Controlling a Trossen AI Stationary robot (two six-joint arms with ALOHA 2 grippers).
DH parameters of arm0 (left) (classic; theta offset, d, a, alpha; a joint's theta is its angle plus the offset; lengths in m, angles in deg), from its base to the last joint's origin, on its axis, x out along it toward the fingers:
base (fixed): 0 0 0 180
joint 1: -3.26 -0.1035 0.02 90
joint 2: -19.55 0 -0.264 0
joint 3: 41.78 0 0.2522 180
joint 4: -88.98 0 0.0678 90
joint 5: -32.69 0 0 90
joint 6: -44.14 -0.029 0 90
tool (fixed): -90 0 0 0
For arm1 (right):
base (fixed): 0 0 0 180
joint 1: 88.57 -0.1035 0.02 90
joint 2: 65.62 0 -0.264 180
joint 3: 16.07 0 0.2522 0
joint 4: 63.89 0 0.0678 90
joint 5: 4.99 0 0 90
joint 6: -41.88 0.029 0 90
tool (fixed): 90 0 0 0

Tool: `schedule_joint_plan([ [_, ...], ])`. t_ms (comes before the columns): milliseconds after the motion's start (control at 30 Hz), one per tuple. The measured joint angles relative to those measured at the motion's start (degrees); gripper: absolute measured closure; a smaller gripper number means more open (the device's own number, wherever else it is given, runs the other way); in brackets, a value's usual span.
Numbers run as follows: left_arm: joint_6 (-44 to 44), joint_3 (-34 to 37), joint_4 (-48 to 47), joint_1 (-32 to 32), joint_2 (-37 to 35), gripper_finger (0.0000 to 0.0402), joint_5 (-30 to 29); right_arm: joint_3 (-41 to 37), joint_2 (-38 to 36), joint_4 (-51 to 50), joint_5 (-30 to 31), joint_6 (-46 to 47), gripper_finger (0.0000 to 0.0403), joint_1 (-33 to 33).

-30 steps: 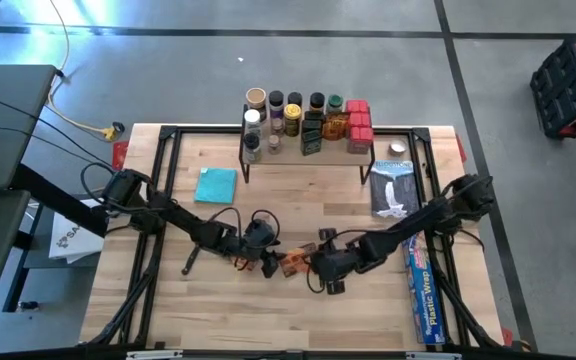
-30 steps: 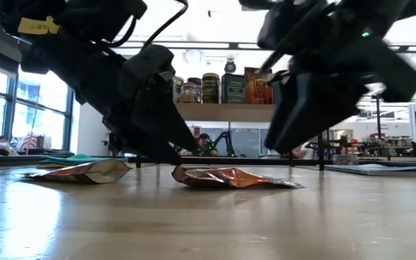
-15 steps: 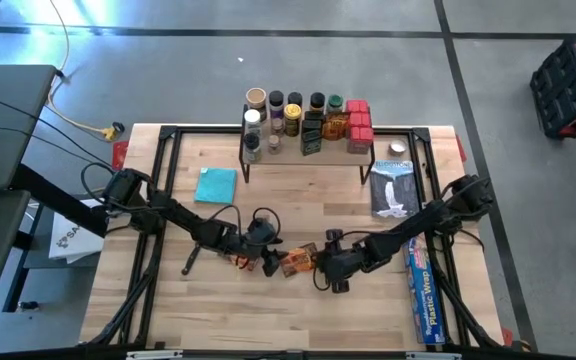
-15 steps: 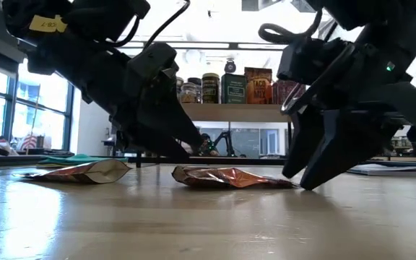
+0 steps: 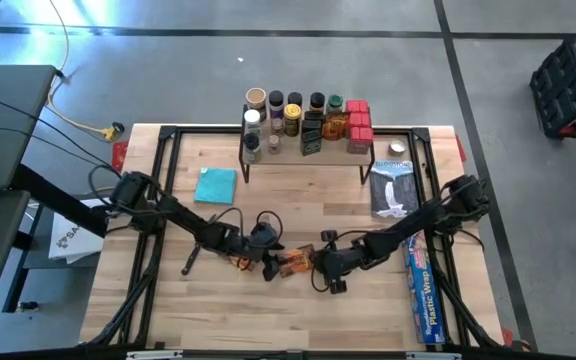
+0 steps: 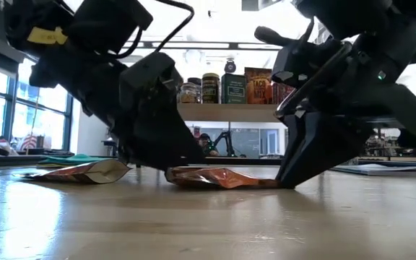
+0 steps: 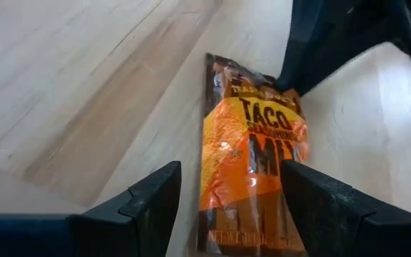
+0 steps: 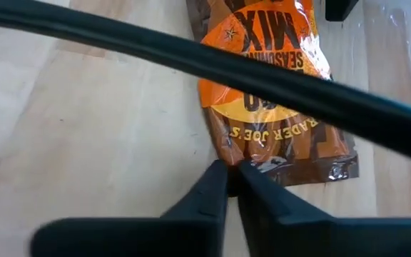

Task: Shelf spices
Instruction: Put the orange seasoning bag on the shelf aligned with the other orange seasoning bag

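An orange taco-seasoning packet [image 5: 293,263] lies flat on the table between my two grippers; it also shows in the low view [image 6: 219,177]. My left gripper [image 7: 227,207] is open, with a finger on each side of the packet's left end; I cannot tell whether it touches. My right gripper [image 8: 227,178] is shut at the packet's right end. A second packet [image 6: 85,171] lies behind my left gripper. The shelf [image 5: 308,152] stands at the far edge with many spices [image 5: 303,115] on top. My right gripper meets the packet's right end edge [image 8: 242,163] with its shut fingertips [image 6: 284,180]. The fingers slant down from the table's right and lie along the packet. The packet lies flat on the table.
A teal cloth [image 5: 215,185] lies far left of centre. A long blue plastic-wrap box [image 5: 420,290] lies at the right edge, with a blue and white pack [image 5: 393,190] and a small tin [image 5: 398,150] beyond it. A cable [image 8: 262,75] crosses the right wrist view.
My right gripper has come down until its tips reached the packet's right end. The packet's right end has shifted a little toward my left gripper. My left gripper has sunk lower around the packet's other end.
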Motion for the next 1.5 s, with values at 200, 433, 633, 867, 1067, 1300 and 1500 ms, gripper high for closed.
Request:
schedule_joint_plan([
  [200,-3.22,0.0,-0.54,0.0,-4.33,0.0165,0.7,1.98,-0.02,-3.21,7.79,-4.44,0.0393,-1.77],
  [433,-7.54,-0.02,-1.52,-0.94,-9.09,0.0165,-1.62,12.51,-0.38,-15.17,26.69,-22.81,0.0401,-6.17],
  [633,-8.36,0.65,-4.87,-2.57,-10.73,0.0165,-5.12,19.09,-0.37,-19.8,40.95,-40.38,0.0402,-9.79],
  [867,-12.13,8.38,13.04,-3.06,-10.84,0.0165,0.81,20.29,-0.39,-17.07,44.33,-58.28,0.0402,-12.93],
  [1067,-16.75,14.31,31.72,-4.12,-8.57,0.0165,5.63,20.29,-0.28,-13.48,43.71,-63.67,0.0402,-14.24],
  [1300,-19.75,10.82,37.49,-5.29,-3.37,0.0145,15.62,20.31,-0.24,-7.62,42.79,-69.93,0.0403,-13.89],
  [1500,-23.94,7.44,38.64,-5.14,-0.44,0.0141,18.87,20.31,-0.24,-7.55,43.06,-70.37,0.0403,-13.68],
])
